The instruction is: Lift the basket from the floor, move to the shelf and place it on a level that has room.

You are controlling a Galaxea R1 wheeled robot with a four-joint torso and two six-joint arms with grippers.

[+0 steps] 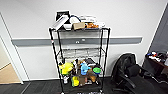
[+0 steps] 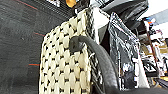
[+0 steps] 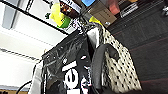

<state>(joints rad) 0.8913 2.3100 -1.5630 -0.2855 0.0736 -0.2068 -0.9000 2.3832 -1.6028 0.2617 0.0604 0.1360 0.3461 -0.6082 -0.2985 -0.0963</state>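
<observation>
A strip of tan wood flooring (image 1: 7, 75) shows at the lower left of the head view, beside a white wall with a grey rail (image 1: 75, 40) running across it. At the centre of the frame stands the shelf (image 1: 80, 60), a black wire rack. Its top tier is crowded with books and a white bowl (image 1: 67, 25); the level (image 1: 80, 53) second from the top lies bare; the lower tiers hold colourful toys (image 1: 81, 70). Right of the rack sits a black office chair (image 1: 130, 75), and at the far right edge a dark tabletop (image 1: 156, 61) carries small items.

In the left wrist view the basket (image 2: 65, 65) shows large, its woven beige side and dark curved handle (image 2: 100, 57) above the floor (image 2: 17, 45), a glossy black-and-white package (image 2: 125, 57) inside it. The right wrist view shows the same basket (image 3: 120, 65) close below the rack's toys. Both arms' jaws are holding the basket; whether they are wide or narrow, I cannot tell.
</observation>
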